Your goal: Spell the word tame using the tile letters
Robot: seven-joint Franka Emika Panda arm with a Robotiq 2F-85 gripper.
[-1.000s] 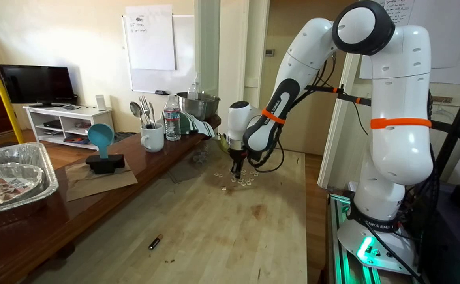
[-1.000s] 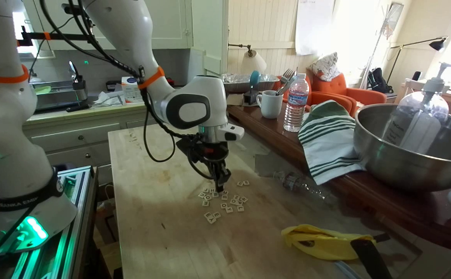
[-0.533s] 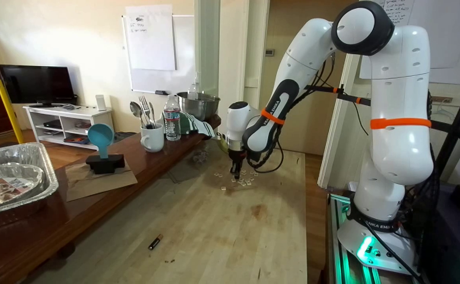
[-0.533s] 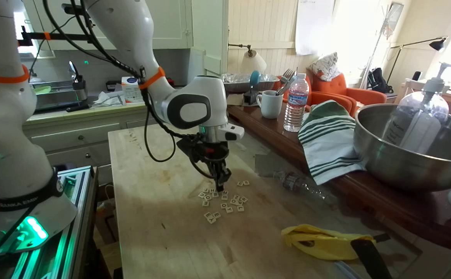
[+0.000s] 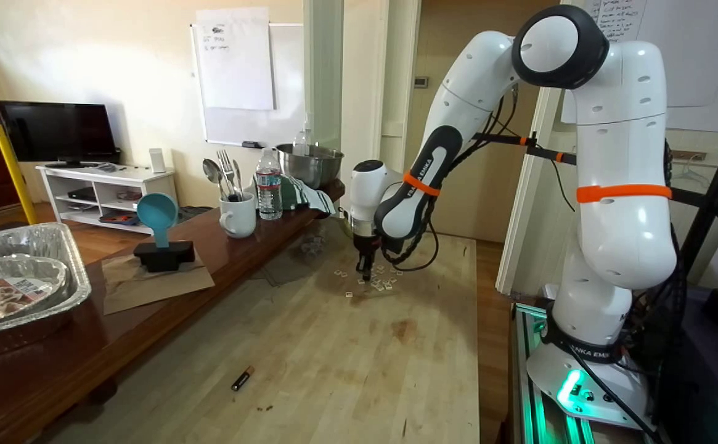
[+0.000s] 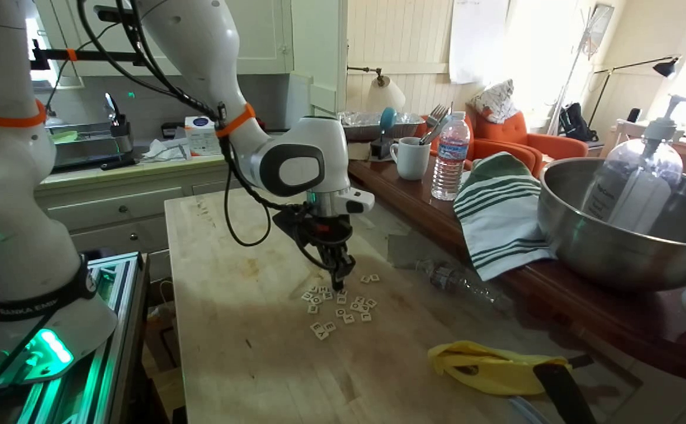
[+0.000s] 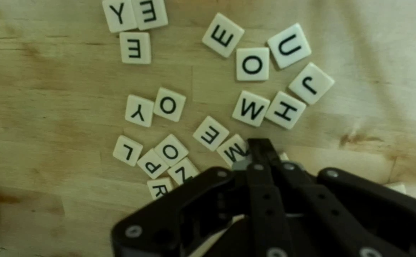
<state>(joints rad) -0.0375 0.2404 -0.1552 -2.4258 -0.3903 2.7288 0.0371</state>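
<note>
Several cream letter tiles lie loosely scattered and flat on the wooden table in both exterior views, around and under the gripper. In the wrist view their letters show: E tiles [image 7: 211, 133] [image 7: 223, 35], an M tile [image 7: 231, 151], an M or W tile [image 7: 251, 108], an H tile [image 7: 285, 110], and Y, O, U, J, L, P, N and R tiles. My gripper [image 7: 261, 148] points down with its fingertips together. It covers part of the M tile and a tile edge [image 7: 283, 156]. No tile shows between the fingertips. It also shows in both exterior views [image 5: 365, 275] [image 6: 338, 284].
A battery [image 5: 242, 378] lies on the table. A yellow object [image 6: 496, 370] lies nearer that camera. A raised brown ledge [image 5: 149, 333] bears a mug [image 6: 410, 159], a water bottle [image 6: 451, 156], a towel [image 6: 499, 218] and a steel bowl [image 6: 631, 253]. A clear bottle [image 6: 451, 277] lies below it.
My gripper has shifted slightly sideways, toward the left in one exterior picture and the right in the other, staying low over the tiles. The tiles have not visibly moved.
</note>
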